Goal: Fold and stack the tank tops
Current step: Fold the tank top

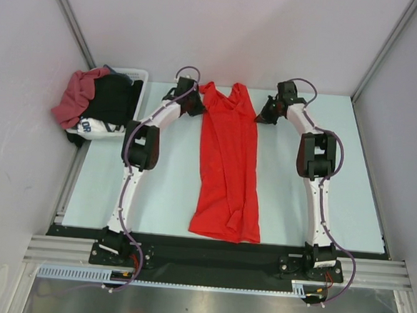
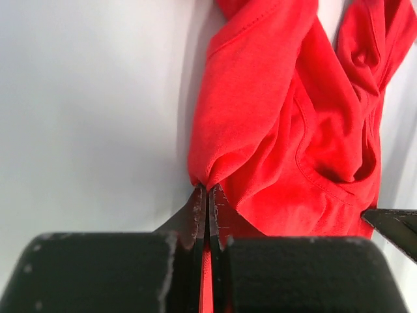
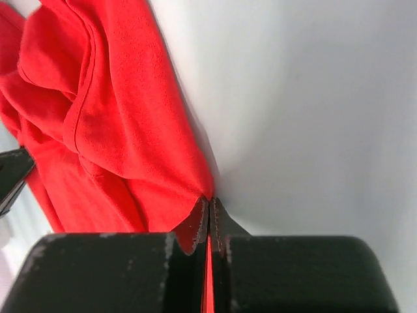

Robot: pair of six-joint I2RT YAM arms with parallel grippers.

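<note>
The bright red tank top (image 1: 228,165) lies lengthwise down the middle of the table, straps at the far end, hem near the arm bases. My left gripper (image 1: 198,104) is shut on its far left edge; red cloth (image 2: 273,130) shows pinched between the closed jaws in the left wrist view. My right gripper (image 1: 263,116) is shut on its far right edge, with cloth (image 3: 117,124) between the jaws in the right wrist view. The darker maroon tank top (image 1: 75,95) hangs over the pile at the far left.
A white bin (image 1: 138,74) at the far left corner holds black garments (image 1: 112,98) and a white cloth with dark lettering (image 1: 92,127). Grey walls enclose the table on three sides. A black strip runs along the near edge (image 1: 209,251).
</note>
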